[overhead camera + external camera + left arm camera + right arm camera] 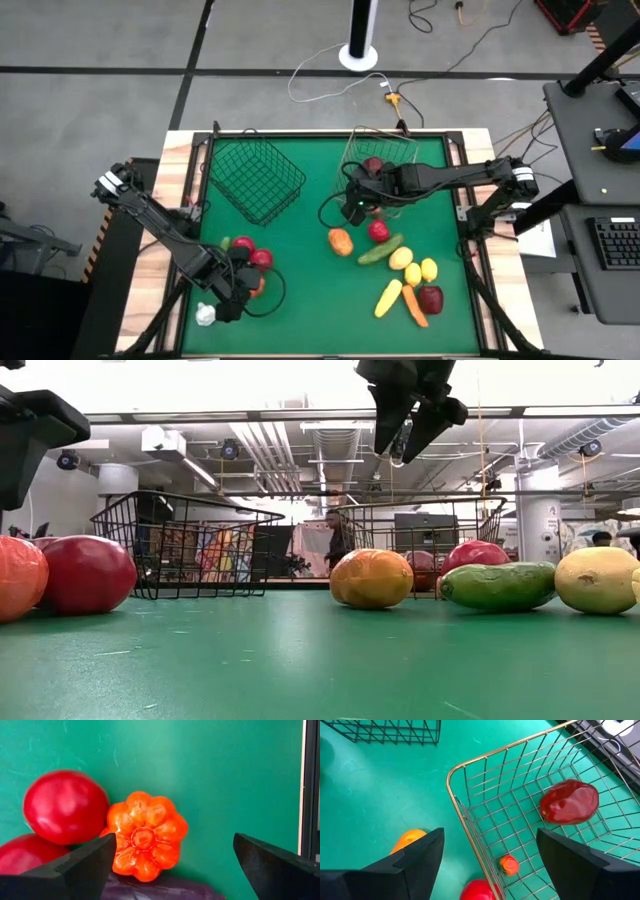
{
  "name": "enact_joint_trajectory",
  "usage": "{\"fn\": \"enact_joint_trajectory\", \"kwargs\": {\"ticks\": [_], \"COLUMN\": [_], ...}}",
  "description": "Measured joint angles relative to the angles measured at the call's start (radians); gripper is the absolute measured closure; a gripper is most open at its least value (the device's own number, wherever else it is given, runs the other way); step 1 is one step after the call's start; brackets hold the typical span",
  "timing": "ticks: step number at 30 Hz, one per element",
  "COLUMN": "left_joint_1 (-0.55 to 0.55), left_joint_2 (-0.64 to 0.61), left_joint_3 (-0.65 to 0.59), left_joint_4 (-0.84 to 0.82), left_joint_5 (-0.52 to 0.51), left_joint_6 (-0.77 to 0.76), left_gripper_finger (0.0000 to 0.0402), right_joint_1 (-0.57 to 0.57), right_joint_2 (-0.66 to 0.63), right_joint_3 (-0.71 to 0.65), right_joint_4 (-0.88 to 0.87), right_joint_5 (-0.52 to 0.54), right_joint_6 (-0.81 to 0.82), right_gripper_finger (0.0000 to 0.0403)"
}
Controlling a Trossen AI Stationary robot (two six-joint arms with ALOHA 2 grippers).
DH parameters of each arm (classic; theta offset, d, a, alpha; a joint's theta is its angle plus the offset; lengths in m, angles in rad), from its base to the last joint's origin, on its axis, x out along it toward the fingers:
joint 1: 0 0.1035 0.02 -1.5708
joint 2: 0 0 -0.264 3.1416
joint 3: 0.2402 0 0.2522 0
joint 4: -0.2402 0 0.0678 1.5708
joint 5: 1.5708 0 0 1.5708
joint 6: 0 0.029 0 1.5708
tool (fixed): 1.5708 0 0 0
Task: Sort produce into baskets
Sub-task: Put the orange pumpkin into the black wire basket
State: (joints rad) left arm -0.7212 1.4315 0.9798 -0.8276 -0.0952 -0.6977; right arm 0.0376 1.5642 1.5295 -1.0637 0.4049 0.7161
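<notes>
Right gripper (490, 865) hangs wide, empty, above the pale basket (470, 820) holding two pieces; most produce (400, 258) remains unsorted beside it.

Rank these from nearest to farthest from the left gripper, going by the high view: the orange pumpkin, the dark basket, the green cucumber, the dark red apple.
1. Orange pumpkin: right at the open left gripper, table's left front.
2. Dark basket: behind it, at the left back.
3. Green cucumber: past the middle, on the right.
4. Dark red apple: farthest, right front.

Two dark jointed arms with white labels near their bases, black cables, wedge-shaped black fingers.
</notes>
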Motion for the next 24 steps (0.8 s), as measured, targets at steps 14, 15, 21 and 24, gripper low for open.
{"fn": "enact_joint_trajectory", "kwargs": {"ticks": [14, 15, 21, 24], "left_joint_1": [-0.003, -0.003, -0.003, -0.003], "left_joint_2": [0.025, 0.021, 0.029, 0.039], "left_joint_3": [0.000, 0.000, -0.001, -0.001], "left_joint_4": [-0.003, -0.003, -0.028, -0.026], "left_joint_5": [-0.008, -0.008, -0.018, -0.037], "left_joint_6": [0.018, 0.016, -0.049, -0.042], "left_gripper_finger": [0.0006, 0.0007, 0.0008, 0.0008], "right_joint_1": [0.002, 0.002, 0.006, 0.006], "right_joint_2": [0.000, 0.000, 0.000, 0.000], "right_joint_3": [0.000, 0.000, 0.000, 0.000], "right_joint_4": [0.002, 0.002, 0.002, 0.004], "right_joint_5": [0.016, 0.016, 0.016, 0.016], "right_joint_6": [0.009, 0.009, 0.019, 0.018], "right_gripper_finger": [0.0082, 0.0081, 0.0082, 0.0081]}}
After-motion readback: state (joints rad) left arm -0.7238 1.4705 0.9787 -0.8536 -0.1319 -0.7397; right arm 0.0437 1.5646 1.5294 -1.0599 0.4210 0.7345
